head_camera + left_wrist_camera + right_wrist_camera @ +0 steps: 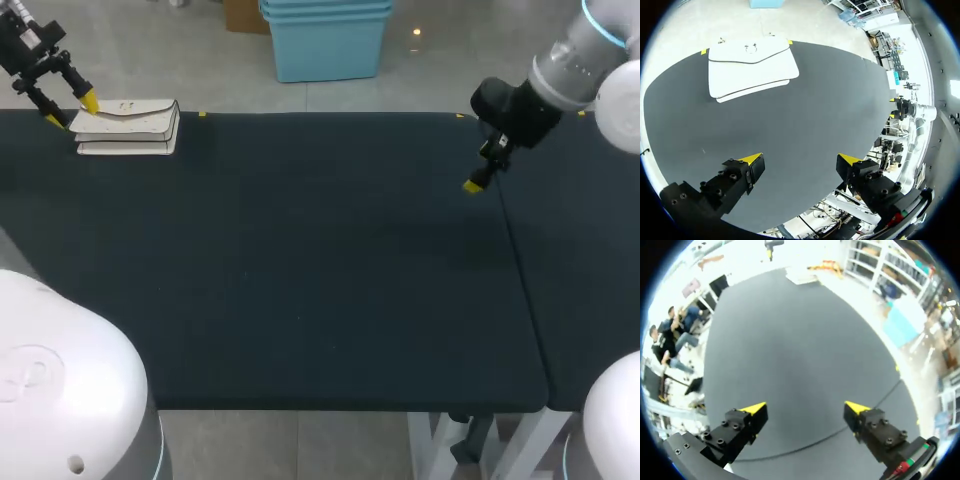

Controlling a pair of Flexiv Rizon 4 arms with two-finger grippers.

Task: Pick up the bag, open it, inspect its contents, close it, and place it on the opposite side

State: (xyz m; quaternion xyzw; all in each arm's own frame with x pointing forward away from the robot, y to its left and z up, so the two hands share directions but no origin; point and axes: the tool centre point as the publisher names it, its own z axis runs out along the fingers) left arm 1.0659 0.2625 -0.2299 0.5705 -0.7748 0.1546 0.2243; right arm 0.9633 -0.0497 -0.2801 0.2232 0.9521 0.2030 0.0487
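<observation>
Left end effector [72, 110] hangs over the far left corner of the dark matte surface [300, 280]. Fingers are spread wide with nothing between them.

The white flap handbag [128, 127], with a small metal ring clasp, lies just beside it, right against the surface's far edge. In the head view one yellow tip seems to overlap the bag's end. The left wrist view disagrees: the bag [752, 67] sits ahead of the left end effector [801, 160], clear of both fingers, flap side up. My read is no contact, and it hovers short of the bag.

The wide spread makes sense. The bag lies flat with its long side across the approach, so it needs full opening to straddle the body or catch an edge.

Right end effector [472, 184] hangs above the surface, well apart from the bag, near the seam [520, 270] where two surface sections meet. It's also open and empty. In its own wrist view the right end effector [805, 408] is over bare surface, with the bag [802, 275] far ahead at the opposite end. It's probably parked there because that's the drop-off side, and a second grip is needed once the flap gets lifted.

Progress: very start, pickup not yet done.

Risks: the bag is thick but its underside rests on the surface, so it's hard to get a finger under. It's also at the edge, so a nudge could slide it off.
</observation>
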